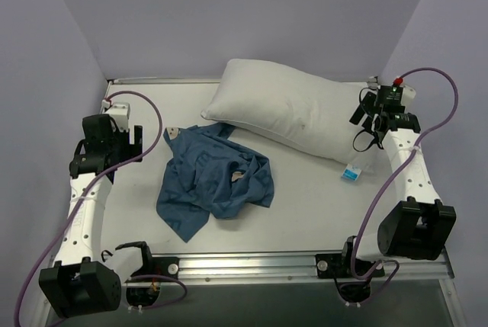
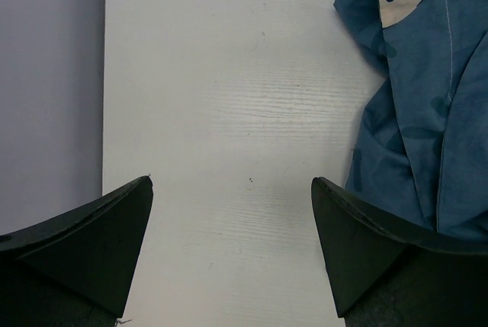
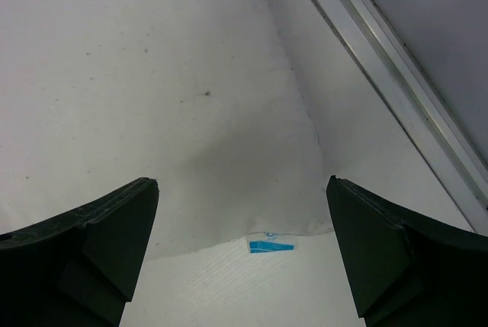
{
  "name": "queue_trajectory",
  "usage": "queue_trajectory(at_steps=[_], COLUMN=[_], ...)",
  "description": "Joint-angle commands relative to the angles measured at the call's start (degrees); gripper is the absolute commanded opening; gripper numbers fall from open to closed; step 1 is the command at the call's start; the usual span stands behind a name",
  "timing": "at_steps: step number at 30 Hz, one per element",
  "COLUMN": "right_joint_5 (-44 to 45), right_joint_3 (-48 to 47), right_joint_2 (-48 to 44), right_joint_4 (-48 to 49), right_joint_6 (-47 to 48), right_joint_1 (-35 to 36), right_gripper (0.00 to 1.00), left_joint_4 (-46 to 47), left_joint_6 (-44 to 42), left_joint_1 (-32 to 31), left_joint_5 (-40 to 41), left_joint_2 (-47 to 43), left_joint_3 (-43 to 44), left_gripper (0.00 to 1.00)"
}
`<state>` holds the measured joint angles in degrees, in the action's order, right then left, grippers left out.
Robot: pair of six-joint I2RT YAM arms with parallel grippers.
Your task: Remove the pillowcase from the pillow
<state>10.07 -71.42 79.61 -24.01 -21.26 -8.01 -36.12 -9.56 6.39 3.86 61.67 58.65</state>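
Observation:
The blue pillowcase (image 1: 213, 181) lies crumpled on the table, apart from the pillow, with beige mouse faces showing. It also shows in the left wrist view (image 2: 427, 98) at the right edge. The plain white pillow (image 1: 293, 110) lies bare at the back, its blue-and-white tag (image 1: 351, 174) at the near right corner. The pillow fills the right wrist view (image 3: 152, 75), with the tag (image 3: 271, 245) low in the middle. My left gripper (image 1: 130, 138) is open and empty left of the pillowcase. My right gripper (image 1: 372, 125) is open and empty above the pillow's right end.
A metal rail (image 1: 252, 264) runs along the table's near edge. Lilac walls (image 1: 252, 7) close in the back and both sides. The table's right rim (image 3: 396, 75) runs beside the pillow.

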Motion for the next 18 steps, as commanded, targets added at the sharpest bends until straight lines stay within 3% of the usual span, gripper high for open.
queue_trajectory(at_steps=[1,18], right_joint_5=[3.2,-3.38], right_joint_3=[1.71,4.27], right_joint_2=[-3.85,-8.33], right_joint_4=[1.16,4.14], right_joint_6=[-0.9,1.22], right_joint_1=[0.36,0.36], right_gripper=[1.0,1.0], left_joint_4=[3.42,0.7], left_joint_6=[1.83,0.95], left_joint_1=[0.37,0.37], left_joint_5=[-0.16,-1.48], left_joint_2=[-2.08,-3.84], left_joint_3=[-1.08,-1.79], left_gripper=[0.94,0.94])
